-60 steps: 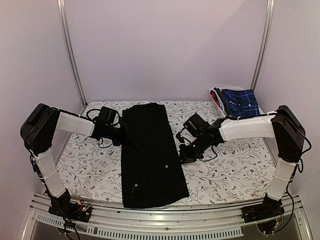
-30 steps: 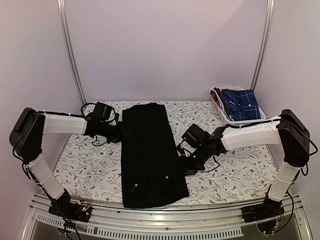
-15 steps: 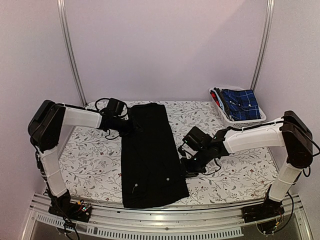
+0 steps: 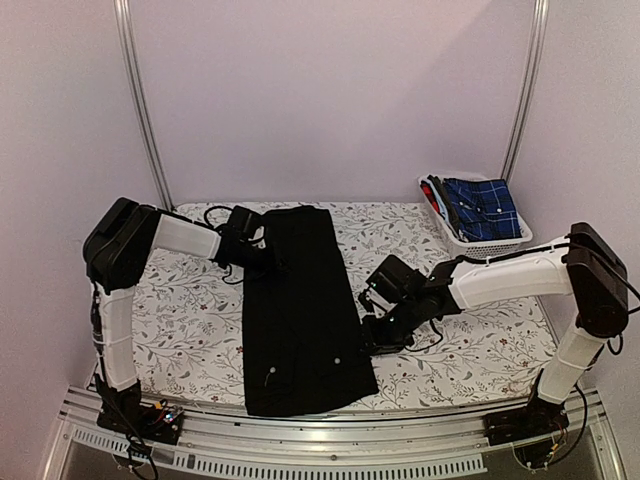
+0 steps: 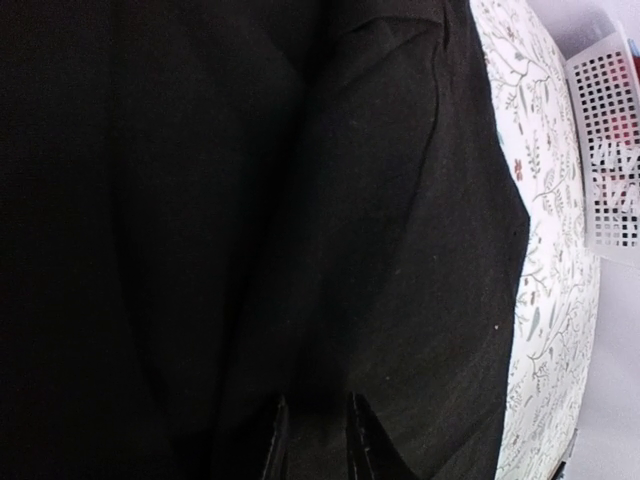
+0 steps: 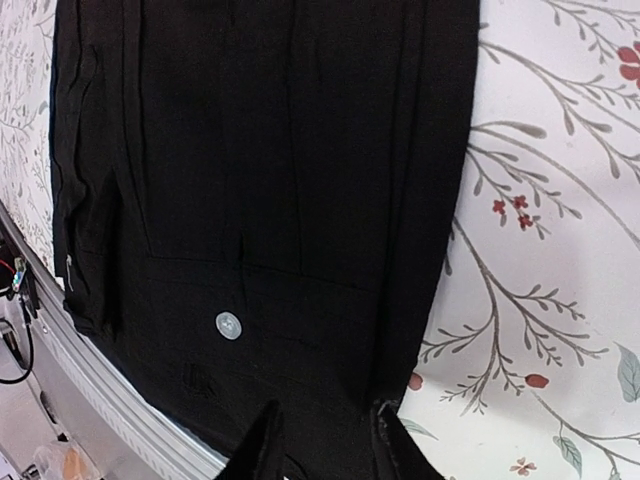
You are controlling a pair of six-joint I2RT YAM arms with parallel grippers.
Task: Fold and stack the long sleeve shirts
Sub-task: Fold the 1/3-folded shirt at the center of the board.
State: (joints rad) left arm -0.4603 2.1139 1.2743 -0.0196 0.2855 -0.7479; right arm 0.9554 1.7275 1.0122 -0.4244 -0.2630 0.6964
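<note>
A black long sleeve shirt (image 4: pixel 300 310) lies folded into a long strip down the middle of the table, with small pale buttons near its front end. My left gripper (image 4: pixel 268 258) is over the shirt's far left part. In the left wrist view its jaws (image 5: pixel 317 400) stand a little apart, low over the black cloth (image 5: pixel 250 200). My right gripper (image 4: pixel 368 338) is at the shirt's near right edge. In the right wrist view (image 6: pixel 325 410) it is open, and the right finger (image 6: pixel 385 435) sits at the cloth's edge.
A white slotted basket (image 4: pixel 455 238) at the far right corner holds a blue plaid shirt (image 4: pixel 482 205) and other cloth; it also shows in the left wrist view (image 5: pixel 610 150). The floral tablecloth (image 4: pixel 180 320) lies bare on both sides. A metal rail (image 4: pixel 300 440) runs along the near edge.
My left gripper has moved right and farther back, from the shirt's left edge farther in over the cloth. My right gripper has moved nearer, down along the shirt's right edge.
</note>
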